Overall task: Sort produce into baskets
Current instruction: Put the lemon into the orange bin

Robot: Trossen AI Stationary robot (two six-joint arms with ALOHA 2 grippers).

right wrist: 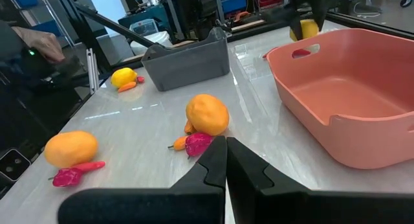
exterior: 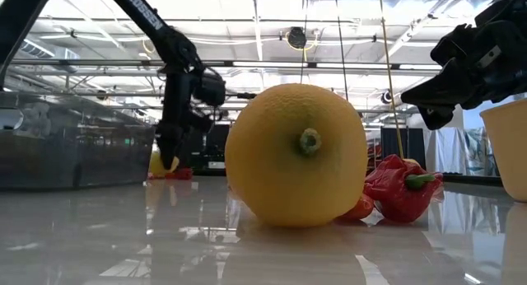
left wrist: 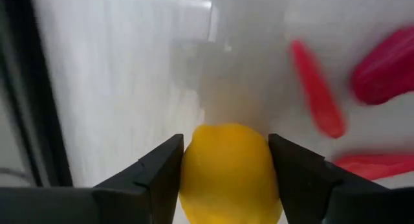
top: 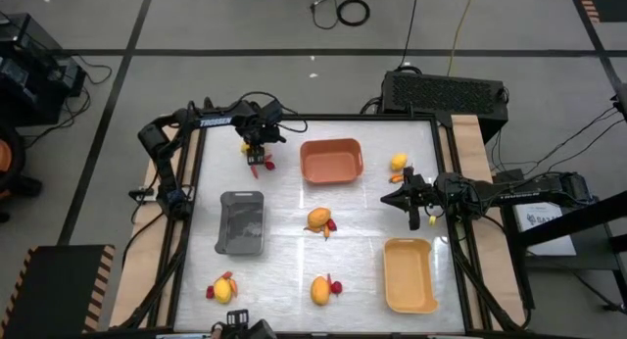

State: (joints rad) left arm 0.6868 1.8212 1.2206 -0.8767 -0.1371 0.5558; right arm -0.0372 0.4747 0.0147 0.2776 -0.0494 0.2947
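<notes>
Three baskets on glossy white table (top: 294, 212) | left fingers (left wrist: 223, 166) grip yellow fruit (left wrist: 228, 169) | right fingers (right wrist: 226, 160) closed

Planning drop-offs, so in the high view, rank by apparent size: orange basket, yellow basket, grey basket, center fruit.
1. Orange basket, yellow basket and grey basket: too alike in footprint to rank.
2. Center fruit: clearly the smallest.

1. Yellow round fruit (left wrist: 228, 169) wedged between two dark fingers (left wrist: 157, 169) at the table's far left, red chili pieces (left wrist: 316, 88) just beside
2. Orange basket (top: 330, 161) far centre, yellow basket (top: 409, 274) near right, dark grey basket (top: 241, 222) left
3. Orange fruit (top: 317, 217) mid-table, touching a red piece
</notes>
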